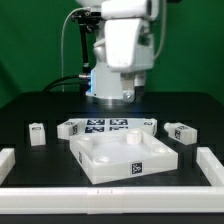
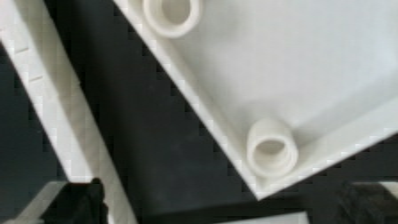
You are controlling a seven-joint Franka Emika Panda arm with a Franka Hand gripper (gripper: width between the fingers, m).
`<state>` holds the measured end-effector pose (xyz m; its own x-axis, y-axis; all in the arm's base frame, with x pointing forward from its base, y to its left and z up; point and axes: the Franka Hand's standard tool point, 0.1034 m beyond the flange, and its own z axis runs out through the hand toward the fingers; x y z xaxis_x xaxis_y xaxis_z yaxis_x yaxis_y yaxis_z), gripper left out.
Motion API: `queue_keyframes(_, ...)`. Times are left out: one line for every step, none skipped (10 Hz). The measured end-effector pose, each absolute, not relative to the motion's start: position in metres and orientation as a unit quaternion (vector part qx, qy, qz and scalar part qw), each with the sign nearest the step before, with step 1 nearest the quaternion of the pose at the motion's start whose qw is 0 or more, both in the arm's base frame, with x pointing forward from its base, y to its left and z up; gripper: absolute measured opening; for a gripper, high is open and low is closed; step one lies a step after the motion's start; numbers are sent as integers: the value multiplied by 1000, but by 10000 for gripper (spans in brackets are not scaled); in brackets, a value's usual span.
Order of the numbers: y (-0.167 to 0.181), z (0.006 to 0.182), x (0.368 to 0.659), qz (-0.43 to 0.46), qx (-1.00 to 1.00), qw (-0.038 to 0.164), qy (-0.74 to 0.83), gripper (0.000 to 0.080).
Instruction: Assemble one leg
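Note:
The large white square panel point(image 1: 122, 155) lies in the middle of the black table, with a tag on its front edge. One small white tagged leg point(image 1: 38, 133) stands at the exterior view's left, another leg point(image 1: 181, 131) at its right, and a third point(image 1: 150, 123) just behind the panel. My gripper point(image 1: 112, 98) hangs above the panel, apart from every leg. In the wrist view the gripper point(image 2: 214, 206) is open and empty, its dark fingers point(image 2: 64, 200) at the frame's corners. Below it are the panel point(image 2: 311, 70) and two of its round corner sockets point(image 2: 270, 150).
The marker board point(image 1: 97, 126) lies flat behind the panel. Long white border rails run along the front point(image 1: 110, 201) and both sides point(image 1: 212, 165) of the table. A white strip point(image 2: 54, 100) runs beside the panel in the wrist view.

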<state>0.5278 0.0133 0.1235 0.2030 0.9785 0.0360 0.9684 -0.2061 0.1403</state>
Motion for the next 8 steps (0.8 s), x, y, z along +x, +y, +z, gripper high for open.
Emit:
queue_keyframes(4, 111, 517, 48, 748, 40, 661, 650)
queue_keyframes(0, 103, 512, 35, 720, 43, 692, 650)
queue_keyframes(-2, 95, 508, 19, 688, 47, 724, 650)
queue_keyframes(-2, 90, 504, 5, 667, 52, 744, 650)
queue_keyframes(-3, 92, 506, 7, 673, 53, 738, 650)
queue_keyframes(-4, 92, 506, 7, 673, 53, 738, 650)
queue_keyframes(-4, 91, 506, 7, 673, 52, 738, 650)
queue_keyframes(-3, 91, 506, 7, 673, 52, 738, 650)
